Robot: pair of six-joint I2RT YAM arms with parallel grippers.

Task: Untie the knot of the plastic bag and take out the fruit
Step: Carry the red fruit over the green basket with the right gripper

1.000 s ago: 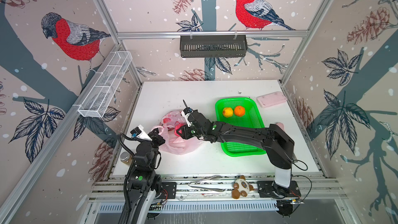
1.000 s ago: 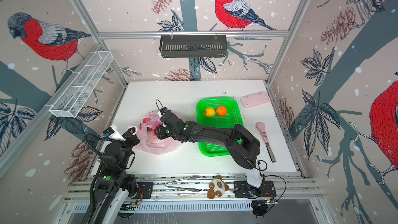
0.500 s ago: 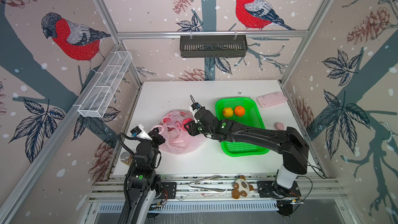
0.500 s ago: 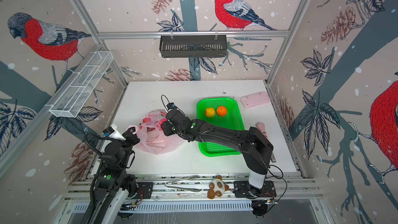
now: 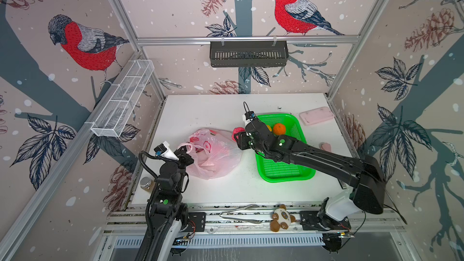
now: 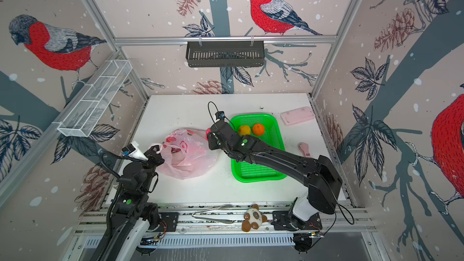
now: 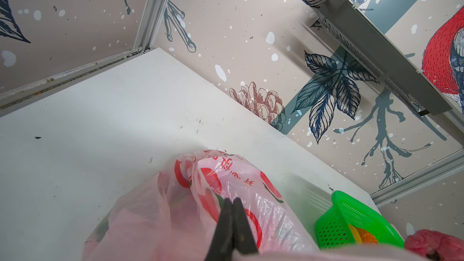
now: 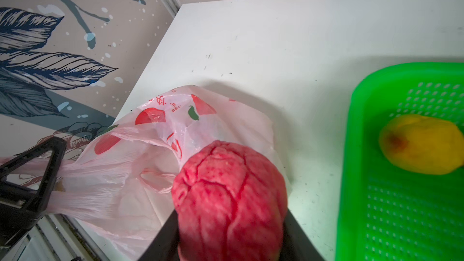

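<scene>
My left gripper (image 5: 185, 149) is pinched together on a handle strip of the plastic bag (image 5: 216, 156). The left wrist view shows the two fingers (image 7: 227, 222) pressed flat against each other, with pink film below them. In the right wrist view the strip (image 8: 82, 171) runs taut from the bag into that gripper (image 8: 37, 169).

The bag lies slumped on the white table (image 5: 200, 111), left of centre and near the front edge. Its mouth gapes toward the left arm. One handle loop (image 8: 155, 179) lies slack and untied. Only pale pink film shows inside the mouth (image 6: 175, 150).

My right gripper (image 5: 237, 135) is clamped on the red bumpy fruit (image 5: 236, 131), one black finger (image 8: 164, 237) on each side. The fruit (image 8: 231, 197) hangs clear of the table, outside the bag, just past the bag's right edge. It sits between the bag and the green basket (image 5: 286, 178). The right arm reaches across the basket to get there.

The basket sits right of centre. The orange citrus (image 5: 279, 129) and yellow citrus (image 6: 244, 130) lie side by side in its far end. The yellow one (image 8: 421, 144) lies nearest the held fruit. The rest of the basket floor is bare mesh.

The pink flat case (image 5: 316, 119) lies at the far right of the table, well apart from the bag. A small jar (image 5: 145, 183) stands at the front left corner beside the left arm's base. Metal tongs (image 5: 238, 215) and a plush toy (image 5: 281, 218) lie on the front rail.
</scene>
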